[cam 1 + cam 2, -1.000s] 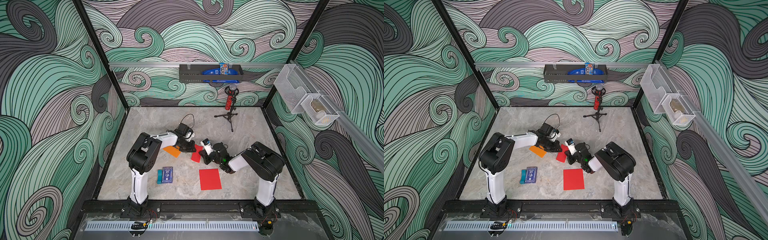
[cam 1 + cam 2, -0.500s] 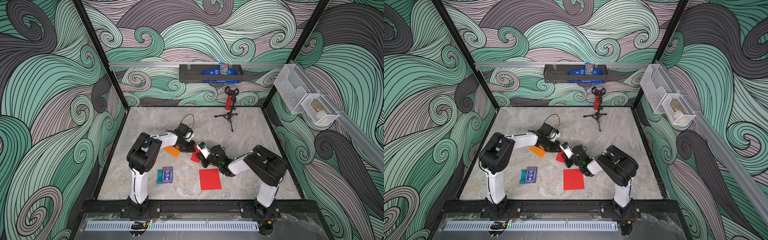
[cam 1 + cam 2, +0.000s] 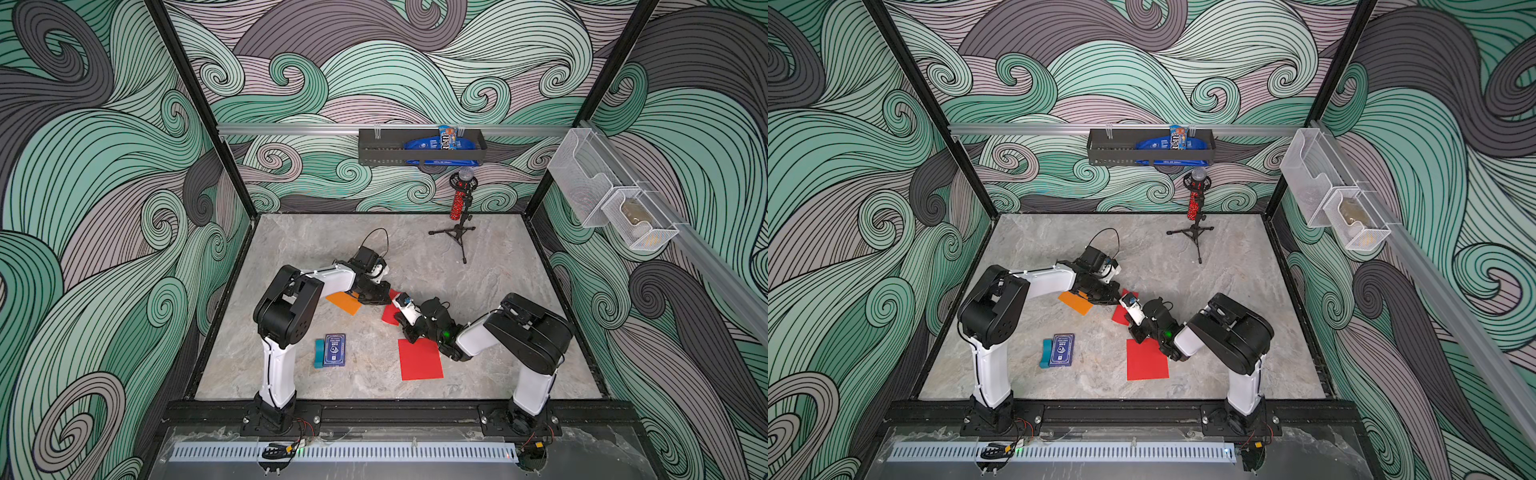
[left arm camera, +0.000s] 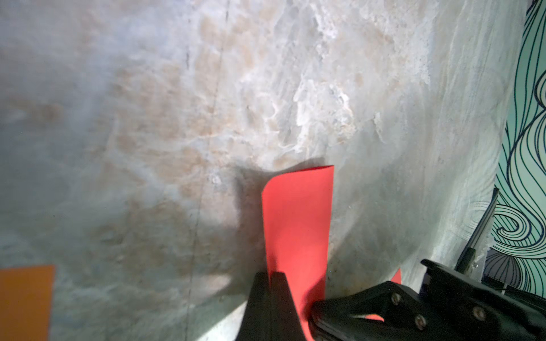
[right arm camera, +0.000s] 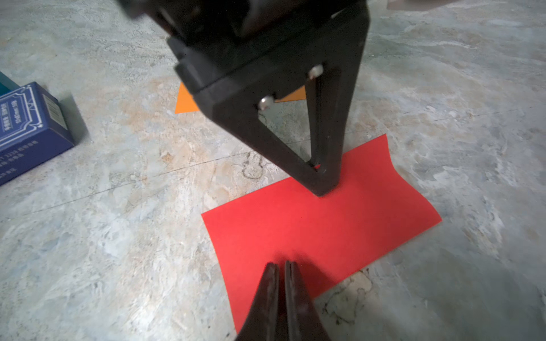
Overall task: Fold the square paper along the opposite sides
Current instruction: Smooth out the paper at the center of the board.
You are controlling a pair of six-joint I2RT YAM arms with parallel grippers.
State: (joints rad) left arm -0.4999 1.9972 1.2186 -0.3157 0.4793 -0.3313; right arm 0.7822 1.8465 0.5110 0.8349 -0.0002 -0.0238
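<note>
A red paper (image 5: 310, 233) lies on the marble table (image 3: 415, 257) as a bowed rectangle between my two grippers, partly showing in both top views (image 3: 390, 315) (image 3: 1120, 316). My left gripper (image 5: 322, 186) is shut and its tip presses down on the paper's far part. In the left wrist view the paper (image 4: 297, 218) runs out from my left gripper (image 4: 270, 274), with one far corner curled up. My right gripper (image 5: 281, 264) is shut over the paper's near edge. In a top view the left gripper (image 3: 379, 300) and the right gripper (image 3: 398, 316) stand close together.
A second, larger red sheet (image 3: 419, 359) lies flat towards the front, beside the right forearm. An orange paper (image 3: 344, 302) lies under the left wrist. A blue box (image 3: 334, 350) with a teal piece sits front left. A microphone tripod (image 3: 457, 232) stands at the back.
My right gripper has moved a little towards the front over the red paper, farther from the left gripper. The left arm has hardly moved.
</note>
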